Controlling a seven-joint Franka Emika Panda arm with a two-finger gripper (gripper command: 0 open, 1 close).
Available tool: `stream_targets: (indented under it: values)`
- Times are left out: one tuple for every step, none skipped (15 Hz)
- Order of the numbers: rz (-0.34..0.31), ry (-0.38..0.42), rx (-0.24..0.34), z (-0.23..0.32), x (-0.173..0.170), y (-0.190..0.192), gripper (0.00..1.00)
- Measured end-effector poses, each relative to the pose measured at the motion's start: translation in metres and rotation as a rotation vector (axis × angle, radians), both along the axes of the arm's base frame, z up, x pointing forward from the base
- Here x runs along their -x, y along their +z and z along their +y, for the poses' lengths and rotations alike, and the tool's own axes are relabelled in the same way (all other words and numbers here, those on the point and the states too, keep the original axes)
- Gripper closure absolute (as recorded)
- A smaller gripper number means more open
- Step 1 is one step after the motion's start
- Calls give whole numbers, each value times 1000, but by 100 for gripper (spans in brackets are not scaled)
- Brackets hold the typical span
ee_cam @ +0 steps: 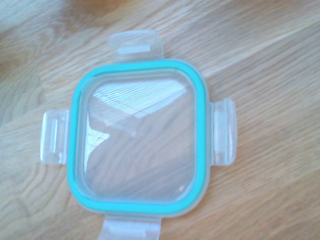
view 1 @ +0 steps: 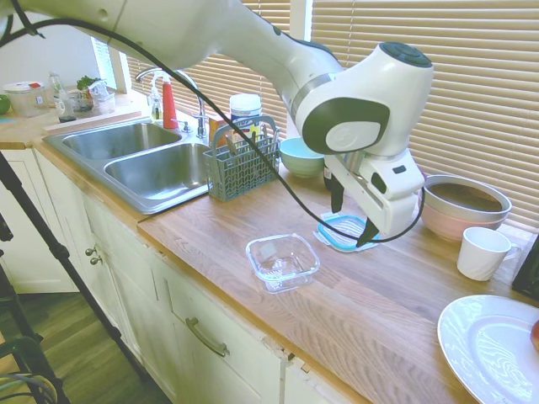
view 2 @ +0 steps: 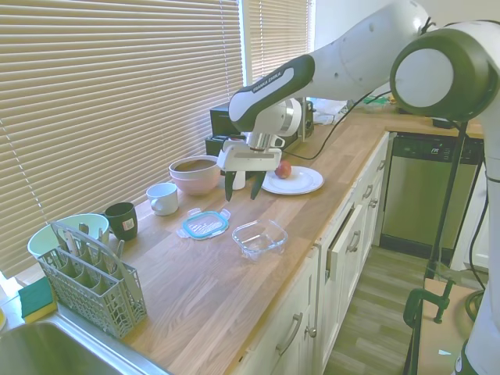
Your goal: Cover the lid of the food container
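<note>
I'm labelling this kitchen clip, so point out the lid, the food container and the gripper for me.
lid (ee_cam: 139, 137): wrist view, on the middle of its clear panel.
food container (view 1: 282, 260): first exterior view, on its glass floor.
gripper (view 2: 241, 186): second exterior view, midway between its open fingertips, above the counter.

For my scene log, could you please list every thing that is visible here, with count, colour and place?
lid: 1, clear with light blue rim, flat on the counter under the gripper
food container: 1, clear glass, empty, near the counter's front edge
cutlery basket: 1, grey, beside the sink
sink: 1, steel, double
bowls: 3, two stacked by the blinds, one pale green behind the basket
cups: 2, one white, one dark
plate: 1, white, with a red fruit
gripper: 1, white with dark fingers, open, above the lid
</note>
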State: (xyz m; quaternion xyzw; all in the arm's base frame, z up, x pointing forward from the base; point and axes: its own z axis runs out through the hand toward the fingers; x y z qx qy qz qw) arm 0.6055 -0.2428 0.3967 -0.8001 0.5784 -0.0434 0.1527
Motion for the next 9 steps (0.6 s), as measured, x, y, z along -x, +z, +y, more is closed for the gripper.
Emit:
stream_targets:
  values:
    - [-2,-6,-8,-3,-7,-5,0]
    - [-5,-12,-17,-6,-14,-9,0]
    - [-7,-17,-23,-8,-20,-13,0]
    - [-9,-21,-33,-9,-25,-18,0]
    - [-8,-23,-44,-8,-31,-23,0]
    - [-5,-21,-53,-7,-36,-29,0]
    - [-5,-22,-59,-6,-40,-34,0]
    - [-3,-22,-63,-6,-44,-38,0]
    - [-2,-24,-67,-7,-47,-42,0]
